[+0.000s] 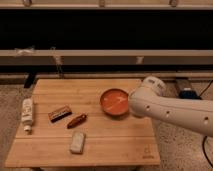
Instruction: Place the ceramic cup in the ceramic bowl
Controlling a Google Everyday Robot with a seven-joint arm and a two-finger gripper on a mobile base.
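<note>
Claw [135,102] at right rim of ceramic bowl [113,101]

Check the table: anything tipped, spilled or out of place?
Only the white bottle lies on its side at the table's left edge. The ceramic bowl sits upright; the arm hides the gripper beside it.

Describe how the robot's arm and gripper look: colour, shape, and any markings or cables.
The arm is a thick, smooth white tube with a rounded cap at its end joint and small dark dots along its shell. No lettering or cables show on it. The gripper is out of sight, behind the arm's end beside the ceramic bowl.
</note>
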